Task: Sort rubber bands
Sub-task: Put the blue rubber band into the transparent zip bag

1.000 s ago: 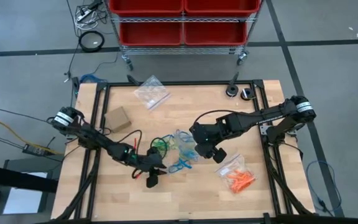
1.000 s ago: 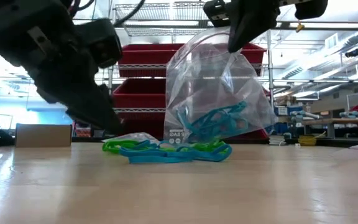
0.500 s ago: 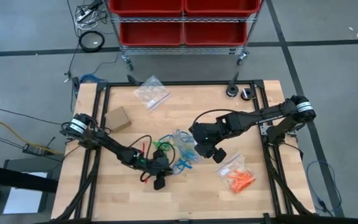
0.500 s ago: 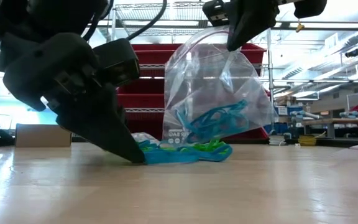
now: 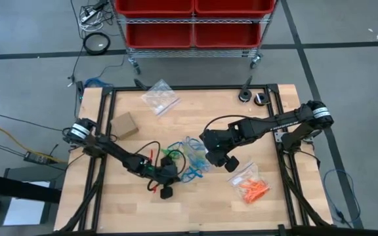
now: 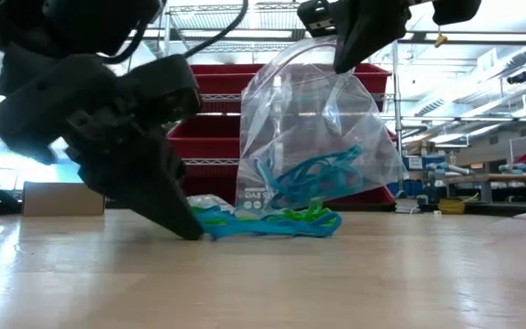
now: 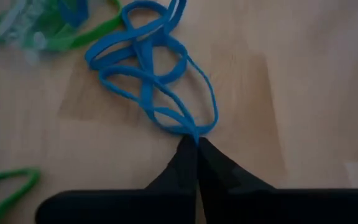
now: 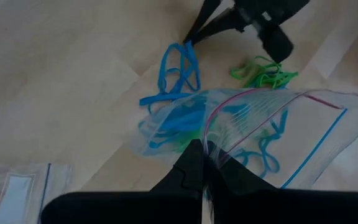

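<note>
We count three clear bags on the table (image 5: 195, 210). One lies flat near the far edge (image 5: 159, 97). One lies to the right of the raised bag and holds orange bands (image 5: 251, 187). One is held up in the middle (image 6: 313, 146) with blue bands (image 6: 313, 174) inside it. A small cardboard box (image 5: 125, 124) sits to the left of the raised bag.

Loose on the wood just left of the raised bag we see one tangle of blue rubber bands (image 7: 157, 74) and green bands (image 8: 263, 71) beside it. We cannot count the single loops in either heap.

The left gripper (image 7: 196, 142) is down at the table beside the raised bag. Its fingers are pressed together and pinch the near end of the blue tangle. The right gripper (image 8: 202, 149) is above the table, closed tight on the top edge of the raised bag, which hangs open below it.

The left wrist view shows the pinch itself. In the low view that gripper (image 6: 190, 228) blocks the contact. The low view alone shows the bag clear of the table for most of its height, and red bins (image 6: 217, 110) behind it. The overhead view shows the flat bag and the orange bag. The right wrist view looks into the bag's mouth and shows the other gripper (image 8: 188, 40) at the blue loops.
</note>
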